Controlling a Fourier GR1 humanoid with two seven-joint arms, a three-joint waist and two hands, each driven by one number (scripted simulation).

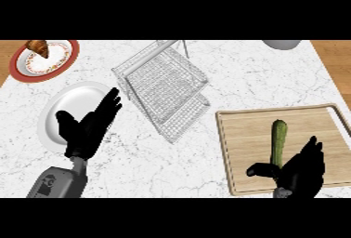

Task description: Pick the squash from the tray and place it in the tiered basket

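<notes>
Wooden tray (240, 153): closest thing to me on the right side, pale board with a raised rim, sitting on the counter right where my right arm comes in.
Right hand (302, 167): mine, over the near part of the tray, fingers straight and spread, thumb out to the side, holding nothing yet.
Squash (278, 142): long green one, lying on the tray just ahead of my right hand and a touch to its left. The near end looks tucked right by my thumb; can't tell if it's actually touching.
Long axis: runs pretty much straight away from me, near to far, so I reckon I'd close across it from the sides.
Nearer hand: right, easily. The left is well apart from it, across the counter.
Left hand (89, 125): open too, fingers up, resting over the near edge of a plain white plate (68, 100).
Tiered basket (165, 88): white wire, up and to the left of the tray, mid-counter. That's the drop-off.
Counter (226, 69): white marble with grey veins.
Far stuff: red-rimmed plate (31, 69) with something brown on it at far left, wood showing past the counter's ends.
</notes>
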